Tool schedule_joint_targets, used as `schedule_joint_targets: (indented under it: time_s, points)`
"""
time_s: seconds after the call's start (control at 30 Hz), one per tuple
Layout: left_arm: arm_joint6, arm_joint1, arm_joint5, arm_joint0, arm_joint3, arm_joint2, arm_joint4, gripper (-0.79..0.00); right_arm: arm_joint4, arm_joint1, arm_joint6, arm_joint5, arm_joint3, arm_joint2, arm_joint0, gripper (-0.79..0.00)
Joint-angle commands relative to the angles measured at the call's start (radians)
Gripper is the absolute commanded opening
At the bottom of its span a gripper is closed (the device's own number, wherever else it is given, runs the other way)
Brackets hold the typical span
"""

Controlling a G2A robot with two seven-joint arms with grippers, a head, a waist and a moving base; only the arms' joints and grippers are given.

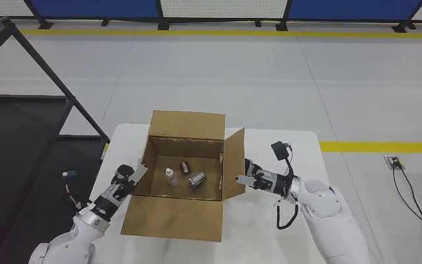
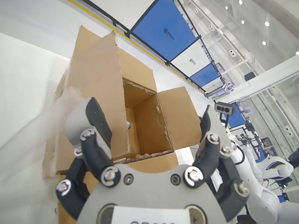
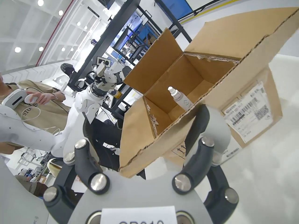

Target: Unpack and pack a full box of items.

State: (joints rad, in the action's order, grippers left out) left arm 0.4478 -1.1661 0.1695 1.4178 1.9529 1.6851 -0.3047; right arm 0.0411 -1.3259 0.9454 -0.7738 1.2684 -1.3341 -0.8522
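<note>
An open cardboard box (image 1: 173,218) stands in the middle of the white table (image 1: 264,228), all flaps up or folded out. Inside lie a white bottle (image 1: 170,175), a small dark item (image 1: 185,167) and a grey metallic item (image 1: 196,179). The bottle (image 3: 178,99) stands upright in the right wrist view. My left gripper (image 1: 129,174) is open at the box's left flap (image 2: 102,80), whose edge lies between its fingers (image 2: 98,120). My right gripper (image 1: 242,179) is open at the right flap (image 3: 163,127), whose edge lies between its fingers.
A black metal rack (image 1: 46,86) stands off the table's left side. A shipping label (image 3: 250,115) covers the box's outer wall. A cable and floor socket (image 1: 394,162) lie to the right. Bare table surface lies on the box's right.
</note>
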Motion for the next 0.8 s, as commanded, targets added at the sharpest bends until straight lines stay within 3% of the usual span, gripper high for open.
schedule_joint_targets:
  time_s: [0.0, 0.33, 0.77]
  points:
    - [0.027, 0.001, -0.009, -0.016, -0.009, -0.022, -0.005, 0.0, -0.014, -0.002, -0.003, 0.001, -0.002, 0.028, 0.017, 0.0]
    - [0.084, 0.003, -0.022, -0.078, -0.061, -0.112, -0.062, 0.0, -0.073, -0.031, -0.041, 0.022, -0.13, 0.184, 0.147, 0.0]
    - [0.088, 0.006, -0.021, -0.079, -0.078, -0.117, -0.061, 0.0, -0.08, -0.034, -0.07, 0.046, -0.131, 0.193, 0.139, 0.0]
